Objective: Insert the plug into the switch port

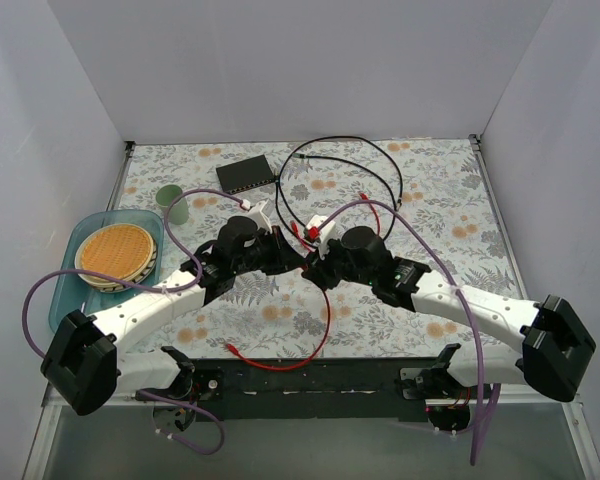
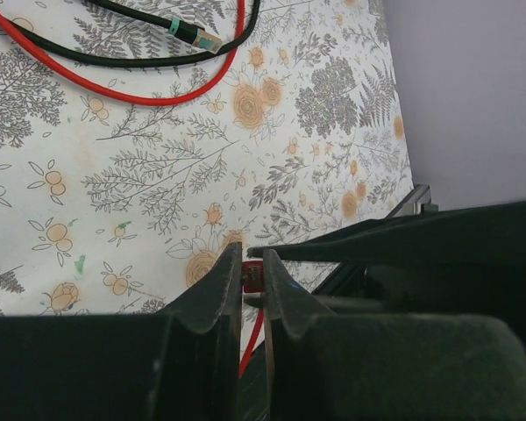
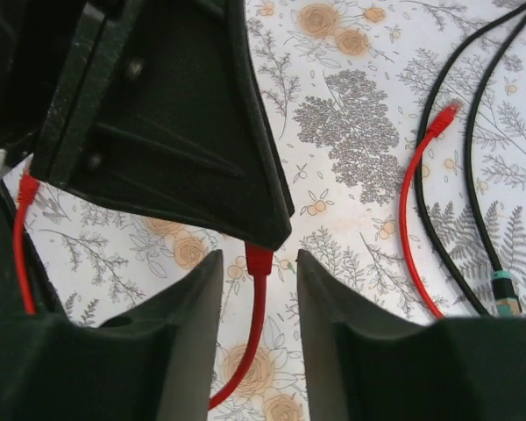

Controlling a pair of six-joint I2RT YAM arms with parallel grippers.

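The step in hand looks like a handover of the red plug (image 2: 252,277) in mid-air over the middle of the surface (image 1: 430,200). The left claw (image 2: 250,254) is clenched on the plug. The right claw (image 3: 258,256) is released, its jaws standing apart on either side of the plug with a gap on each side.

To do this well, the right claw should draw straight back along the red cable (image 3: 252,333) without snagging it. The left claw needs a firm, square hold so the plug does not twist.

The switch (image 1: 245,174) lies flat at the far side of the surface, well apart from the left claw, beyond it and a little to its left. Its socket row seems to face the arms.
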